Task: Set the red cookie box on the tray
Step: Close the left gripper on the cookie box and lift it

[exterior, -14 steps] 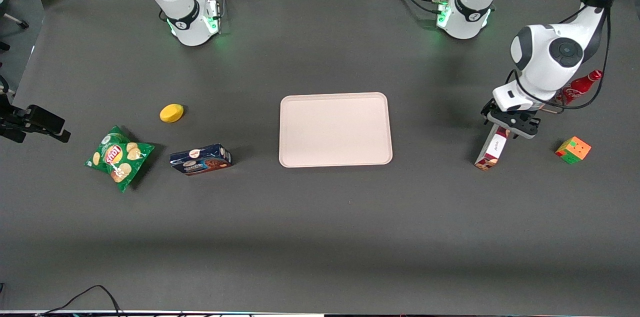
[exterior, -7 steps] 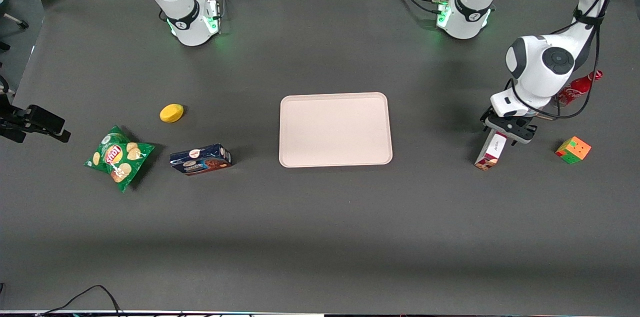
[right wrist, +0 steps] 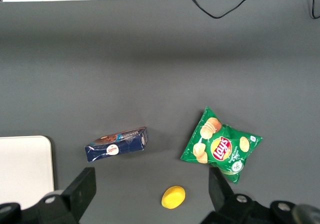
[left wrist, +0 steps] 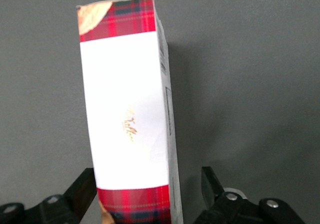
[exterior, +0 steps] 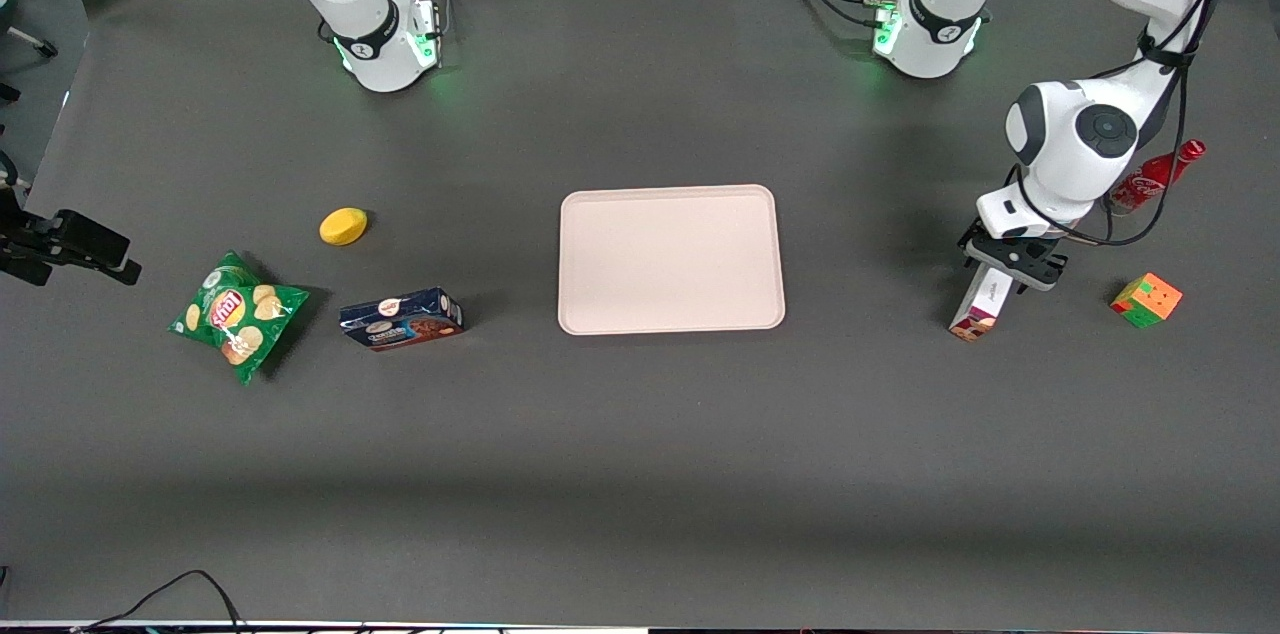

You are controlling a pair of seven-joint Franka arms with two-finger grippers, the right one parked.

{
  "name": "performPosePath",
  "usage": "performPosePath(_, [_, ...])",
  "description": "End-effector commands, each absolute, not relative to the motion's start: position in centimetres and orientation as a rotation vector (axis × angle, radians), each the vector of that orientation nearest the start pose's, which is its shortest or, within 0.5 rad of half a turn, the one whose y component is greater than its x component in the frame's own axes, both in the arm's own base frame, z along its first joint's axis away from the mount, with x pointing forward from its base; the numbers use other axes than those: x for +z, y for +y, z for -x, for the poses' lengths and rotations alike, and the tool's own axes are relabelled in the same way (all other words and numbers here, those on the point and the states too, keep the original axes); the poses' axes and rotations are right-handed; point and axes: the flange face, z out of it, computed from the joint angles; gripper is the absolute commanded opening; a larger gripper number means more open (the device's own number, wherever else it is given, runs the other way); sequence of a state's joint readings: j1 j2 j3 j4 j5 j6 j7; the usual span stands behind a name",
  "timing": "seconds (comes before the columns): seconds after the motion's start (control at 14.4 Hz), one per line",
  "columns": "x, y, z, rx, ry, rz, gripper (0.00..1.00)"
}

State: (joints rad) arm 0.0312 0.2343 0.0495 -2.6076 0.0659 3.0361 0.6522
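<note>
From the front we see the long slim dark-red plaid cookie box [exterior: 981,306] on the dark grey bench [exterior: 640,434], well apart from the big flat pale pink tray [exterior: 670,258]. Our left arm's black gripper [exterior: 1008,262] sits over the box's farther end.

From the left wrist we see the jaws spread wide, one on each side of the box [left wrist: 127,119], not touching it.

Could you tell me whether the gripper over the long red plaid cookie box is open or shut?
Open: the gripper straddles the long red plaid cookie box, with a visible gap beside one finger.
</note>
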Motion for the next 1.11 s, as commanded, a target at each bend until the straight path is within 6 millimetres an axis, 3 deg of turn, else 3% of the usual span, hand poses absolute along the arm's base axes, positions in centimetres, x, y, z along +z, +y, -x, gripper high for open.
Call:
performPosePath(0.0, [18.9, 3.5, -45.2, -0.256, 0.974, 2.874, 0.16])
performPosePath(0.14, [18.9, 3.4, -45.3, -0.254, 0.974, 2.876, 0.0])
performPosePath(0.35, [19.6, 3.4, -46.1, -0.277, 0.969, 2.868, 0.0])
performPosePath(0.56, [21.7, 3.6, -48.9, -0.273, 0.974, 2.861, 0.0])
performPosePath(0.84, [31.7, 3.9, -54.0, -0.056, 0.945, 2.917, 0.0])
performPosePath(1.04, [40.1, 4.0, -55.2, 0.034, 0.859, 2.937, 0.0])
